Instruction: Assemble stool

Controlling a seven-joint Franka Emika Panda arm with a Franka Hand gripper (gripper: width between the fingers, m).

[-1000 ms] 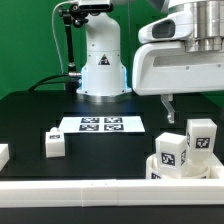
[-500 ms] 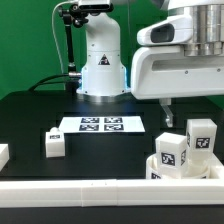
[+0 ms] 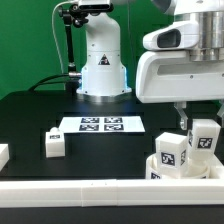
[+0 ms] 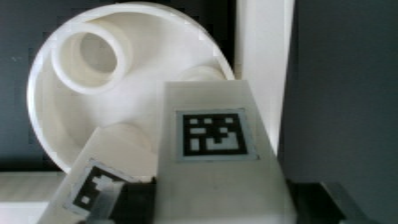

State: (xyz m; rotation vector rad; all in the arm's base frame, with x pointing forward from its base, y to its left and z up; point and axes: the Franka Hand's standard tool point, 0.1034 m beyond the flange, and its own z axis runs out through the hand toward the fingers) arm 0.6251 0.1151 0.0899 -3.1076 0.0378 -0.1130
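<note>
Black tabletop [image 3: 30, 115] lies as before, but your arm has lowered slightly. The gripper [image 3: 183, 116] now hangs over the round seat [image 3: 200, 170] at four o'clock of the marker board [image 3: 101, 124], with its fingers on either side of the taller upright leg [image 3: 203, 138]. You cannot tell whether the jaws have met that leg, though a grasp looks to be starting.

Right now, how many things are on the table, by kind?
Seat: 1
Legs: 3
Marker board: 1
Total: 5
Not counted: white block, cut off at the exterior view's left edge, kind unclear.
</note>
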